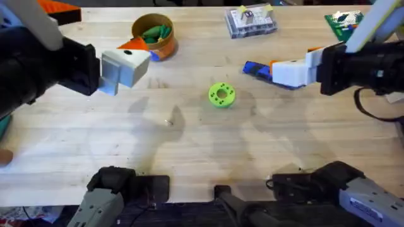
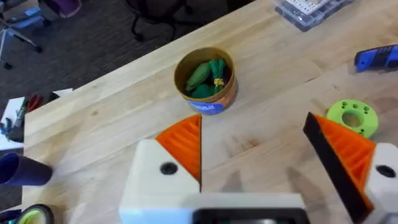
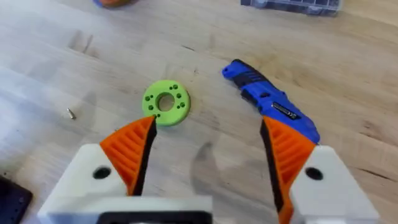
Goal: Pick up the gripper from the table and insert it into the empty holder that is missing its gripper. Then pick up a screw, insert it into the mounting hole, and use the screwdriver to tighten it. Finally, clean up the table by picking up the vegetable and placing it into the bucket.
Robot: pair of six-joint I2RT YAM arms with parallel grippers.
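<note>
The orange bucket (image 1: 153,36) stands at the back left with the dark-green vegetable (image 1: 151,30) inside it. The left wrist view looks down into the bucket (image 2: 208,93) at the vegetable (image 2: 204,73). My left gripper (image 1: 140,60) hovers open just in front of the bucket, holding nothing (image 2: 252,124). The blue screwdriver (image 1: 255,69) lies right of centre, and my right gripper (image 1: 281,68) is open beside its handle (image 3: 208,124). A small screw (image 3: 71,113) lies on the wood left of the screwdriver (image 3: 270,102). The loose gripper and its holder are out of view.
A round lime-green disc with holes (image 1: 221,94) sits mid-table. A clear plastic parts box (image 1: 250,21) stands at the back. A green board is at the back right.
</note>
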